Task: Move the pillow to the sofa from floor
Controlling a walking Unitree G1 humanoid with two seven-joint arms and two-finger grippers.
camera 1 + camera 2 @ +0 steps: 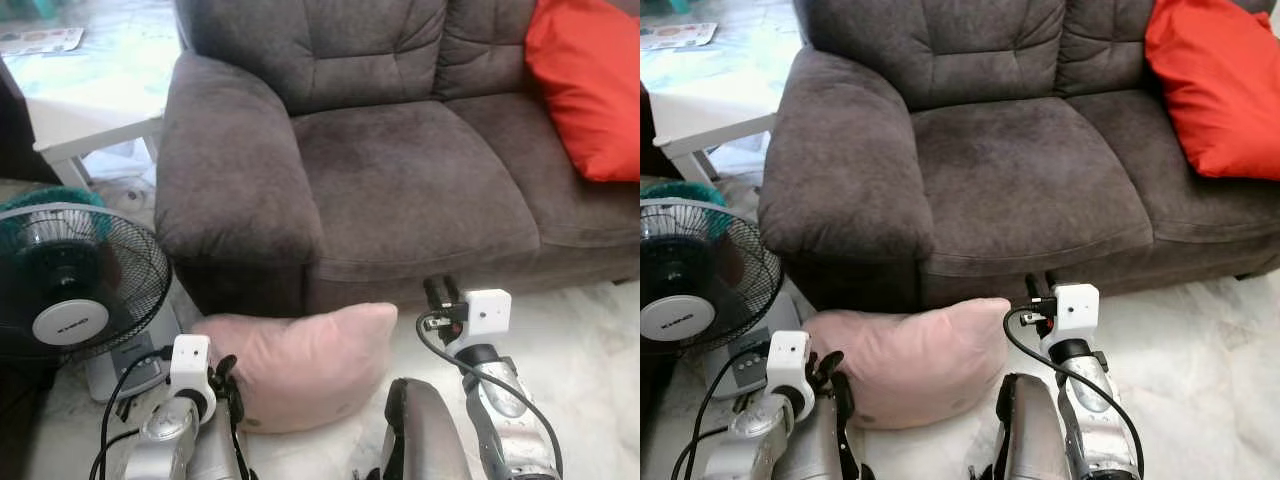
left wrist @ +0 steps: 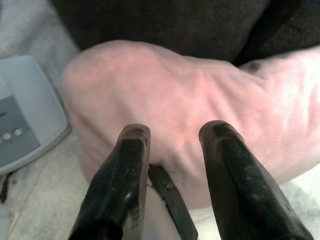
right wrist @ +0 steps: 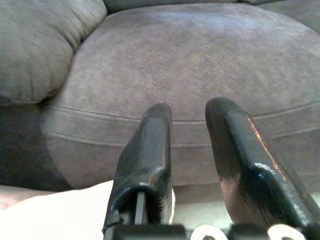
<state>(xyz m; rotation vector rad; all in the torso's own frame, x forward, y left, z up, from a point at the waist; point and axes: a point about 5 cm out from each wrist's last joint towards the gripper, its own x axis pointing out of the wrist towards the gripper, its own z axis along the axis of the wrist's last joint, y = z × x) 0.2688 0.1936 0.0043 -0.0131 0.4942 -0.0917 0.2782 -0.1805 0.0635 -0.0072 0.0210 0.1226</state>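
Note:
A pale pink pillow (image 1: 305,362) lies on the light floor, leaning against the front of the dark grey sofa (image 1: 410,170) below its left armrest. My left gripper (image 2: 175,132) is open at the pillow's left end, and the fabric bulges just past its fingertips (image 2: 134,150). My right gripper (image 1: 441,292) is open at the pillow's right end, a little above it, and points at the front edge of the seat cushion (image 3: 190,65). A corner of the pillow (image 3: 60,220) lies to the left of its fingers.
A black standing fan (image 1: 70,280) with a grey control base (image 1: 125,368) is close on the left of the pillow. A red cushion (image 1: 585,85) leans in the sofa's right corner. A white table (image 1: 90,125) stands beyond the armrest.

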